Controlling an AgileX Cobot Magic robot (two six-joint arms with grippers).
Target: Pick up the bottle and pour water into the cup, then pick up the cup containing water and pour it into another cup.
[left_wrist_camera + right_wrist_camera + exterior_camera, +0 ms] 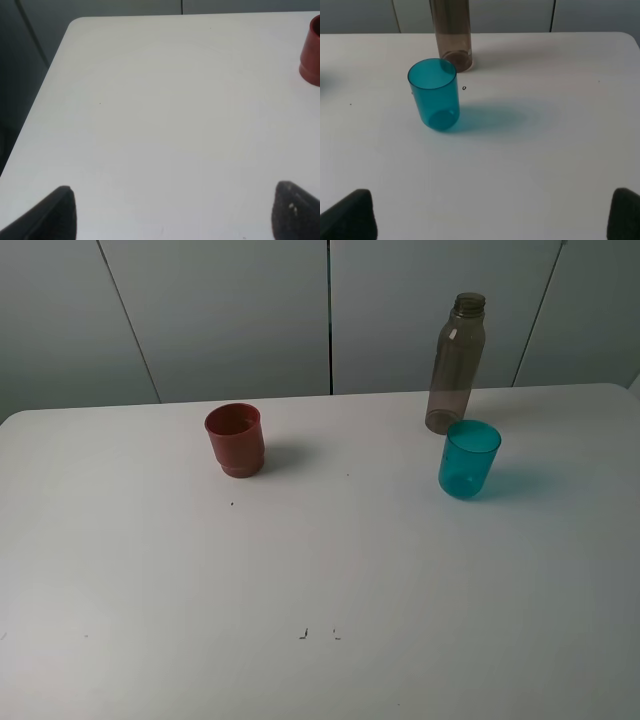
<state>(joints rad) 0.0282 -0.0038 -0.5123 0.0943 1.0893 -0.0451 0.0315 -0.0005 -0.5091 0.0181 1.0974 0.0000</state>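
The tall smoky grey-brown translucent plastic bottle (456,363) stands uncapped close to the far edge of the white table (320,570), with the translucent teal-blue plastic tumbler (469,459) just in front of it and the squat opaque red-brown plastic cup (235,440) well apart to the bottle's left. Wide bare tabletop lies before all three. The left gripper (170,212) and the right gripper (492,215) both hang with jaws spread wide, holding and touching nothing.

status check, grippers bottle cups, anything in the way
Left gripper open, empty. Right gripper open, empty. Bottle, teal cup, red cup upright on table, untouched. Nothing in the way.
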